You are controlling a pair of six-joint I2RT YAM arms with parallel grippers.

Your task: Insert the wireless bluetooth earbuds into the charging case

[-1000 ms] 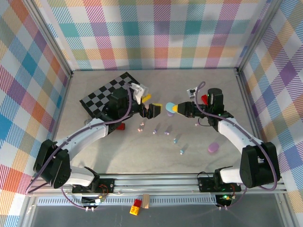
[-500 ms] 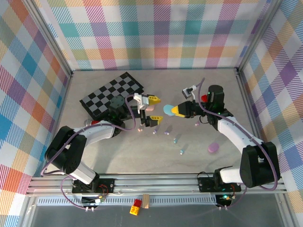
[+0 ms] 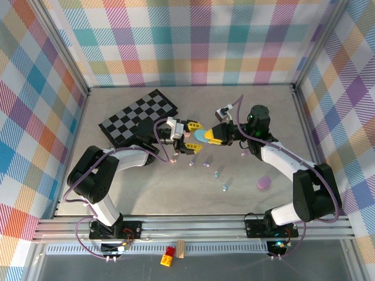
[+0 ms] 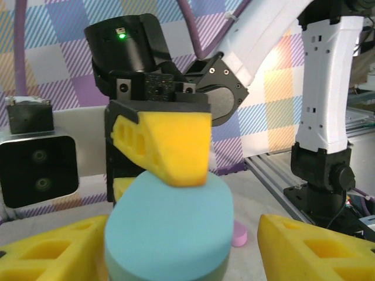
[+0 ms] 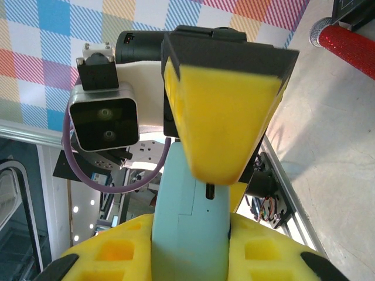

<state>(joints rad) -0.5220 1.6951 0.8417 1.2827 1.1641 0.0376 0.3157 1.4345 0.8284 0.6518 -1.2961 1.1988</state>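
Observation:
A teal oval charging case [image 3: 201, 136] hangs above the table's middle with my right gripper [image 3: 211, 137] shut on its flat faces. In the right wrist view the case [image 5: 190, 228] stands edge-on between my yellow fingers [image 5: 105, 257]. My left gripper [image 3: 192, 132] faces it, jaws open on either side of the case [image 4: 170, 234]. One left finger [image 4: 53, 252] lies against the case, the other [image 4: 316, 252] stands apart. Several tiny earbuds lie on the table below: pink [image 3: 173, 158], purple [image 3: 191, 161] and teal [image 3: 217, 173].
A purple case [image 3: 264, 183] lies on the table at the right. A pink case [image 4: 239, 234] lies under the grippers. A checkerboard [image 3: 137, 114] sits at the back left. Plaid walls close the table on three sides.
My left gripper has swung right to the teal case and its jaws have narrowed around it. My right gripper has carried the case leftward to meet it.

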